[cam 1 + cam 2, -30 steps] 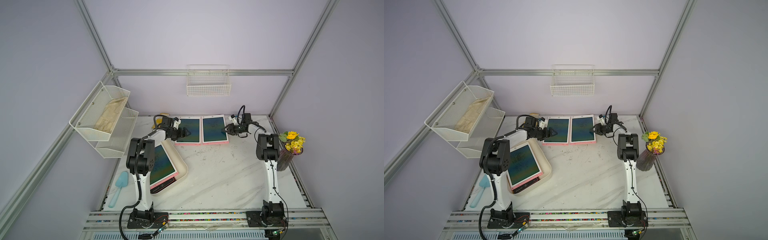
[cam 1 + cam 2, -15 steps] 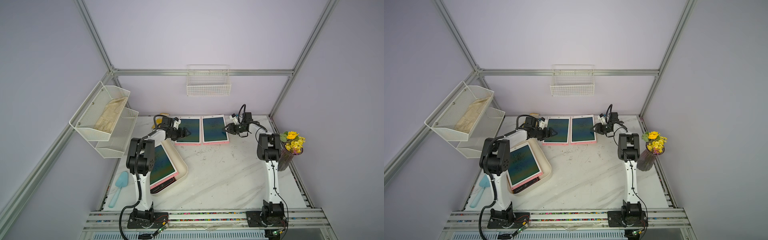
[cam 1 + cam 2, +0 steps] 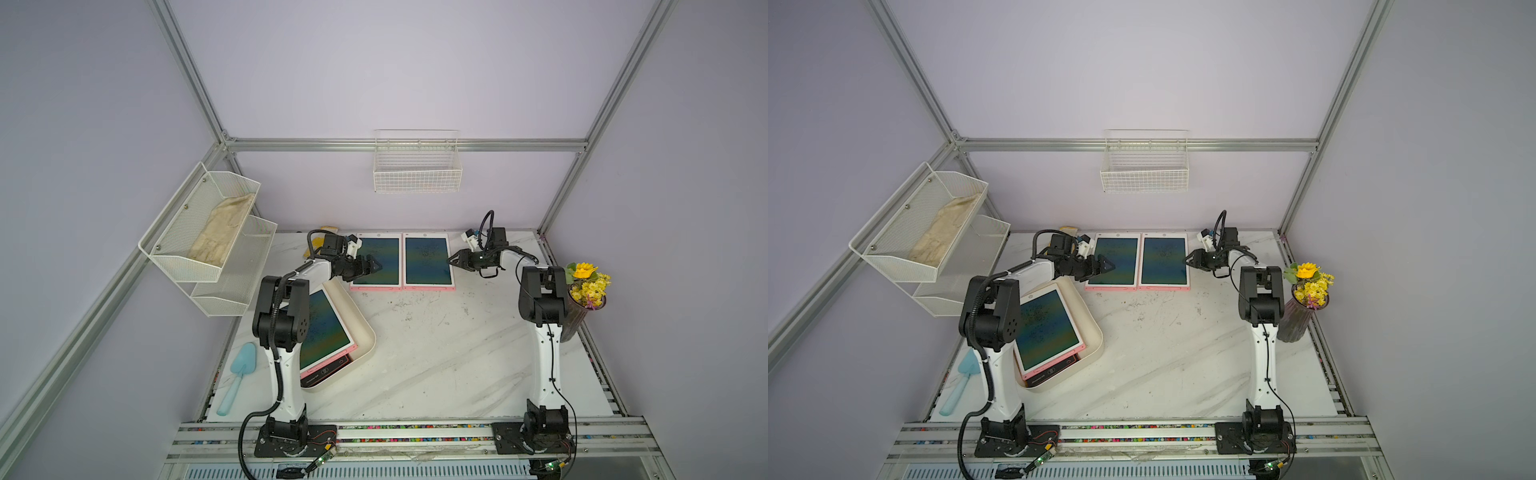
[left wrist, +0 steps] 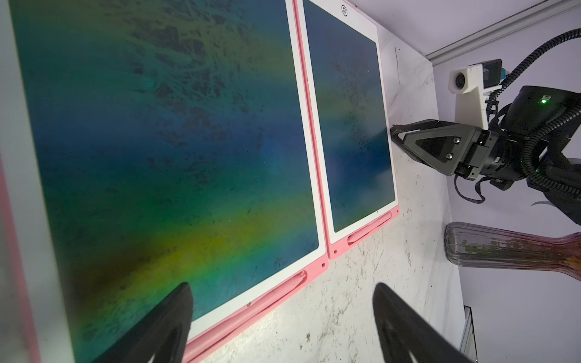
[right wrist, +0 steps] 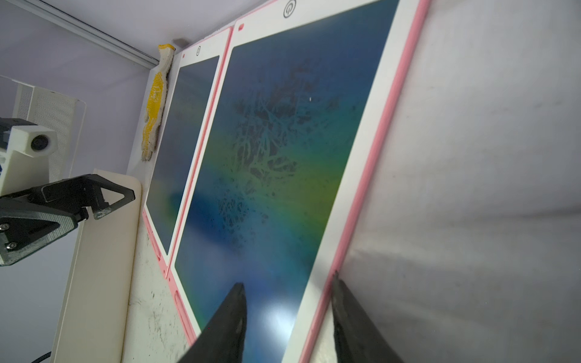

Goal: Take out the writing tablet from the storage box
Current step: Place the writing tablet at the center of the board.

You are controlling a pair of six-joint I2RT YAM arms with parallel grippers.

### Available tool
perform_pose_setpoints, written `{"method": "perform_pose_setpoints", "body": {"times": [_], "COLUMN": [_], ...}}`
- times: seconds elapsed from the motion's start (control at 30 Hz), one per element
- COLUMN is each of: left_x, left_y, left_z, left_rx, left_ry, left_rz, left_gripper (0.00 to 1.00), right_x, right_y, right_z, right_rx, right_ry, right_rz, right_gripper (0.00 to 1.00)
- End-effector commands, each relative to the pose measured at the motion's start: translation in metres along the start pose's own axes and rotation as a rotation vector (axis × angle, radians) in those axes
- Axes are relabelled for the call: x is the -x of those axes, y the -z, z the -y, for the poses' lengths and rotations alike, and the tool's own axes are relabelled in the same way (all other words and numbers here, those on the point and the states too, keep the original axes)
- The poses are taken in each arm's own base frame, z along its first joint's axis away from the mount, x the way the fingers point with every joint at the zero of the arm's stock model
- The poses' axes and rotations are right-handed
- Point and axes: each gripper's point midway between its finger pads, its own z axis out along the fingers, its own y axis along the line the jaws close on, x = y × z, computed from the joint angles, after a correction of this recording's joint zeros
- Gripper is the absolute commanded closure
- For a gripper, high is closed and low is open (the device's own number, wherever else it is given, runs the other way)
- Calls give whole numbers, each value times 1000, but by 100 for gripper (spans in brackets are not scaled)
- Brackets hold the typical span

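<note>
Tablet (image 3: 326,328) in storage box (image 3: 351,316) shows in top views only; left jaws wide, right jaws half-open, both empty.

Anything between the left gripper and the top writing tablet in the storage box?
Nothing visible does. The left gripper, fingers open, hovers over a second tablet past the storage box; the top writing tablet inside lies uncovered, though the left arm's elbow hides part of it in both top views.

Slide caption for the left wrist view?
Left gripper open by the near tablet; far tablet beside it on the table, right gripper at its outer edge, vase beyond.
</note>
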Motion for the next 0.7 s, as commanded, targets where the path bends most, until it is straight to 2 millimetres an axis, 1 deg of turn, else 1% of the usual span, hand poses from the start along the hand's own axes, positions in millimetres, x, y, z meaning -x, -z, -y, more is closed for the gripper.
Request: {"method": "perform_pose_setpoints", "body": {"times": [0.0,0.13,0.23,0.27,0.33,0.4,0.5,0.53,0.6,0.67], "left_x": [37,36,37,37,37,36,29,26,16,1], "left_y": [29,36,45,50,61,77,103,114,135,157], "left_z": [32,34,36,37,39,39,31,26,17,4], "left_rx": [-42,-28,0,13,43,100,209,250,312,379], "left_ry": [-81,-90,-101,-107,-119,-120,-81,-60,-10,45], "left_rz": [100,111,121,125,139,158,182,197,220,237], "left_gripper": [11,11,11,11,11,11,10,10,9,8], "right_x": [-87,-88,-81,-77,-67,-56,-41,-36,-31,-28], "right_y": [-18,-13,-2,3,14,25,40,44,46,40], "right_z": [60,62,66,66,61,49,33,24,6,-23], "right_rx": [-185,-222,-301,-328,-358,-362,-372,-372,-378,-377], "right_ry": [-192,-192,-189,-189,-177,-161,-148,-132,-102,-47], "right_rz": [-201,-200,-183,-171,-144,-105,-53,-39,-28,-27], "right_gripper": [52,52,52,47,45,45,45,45,46,46]}}
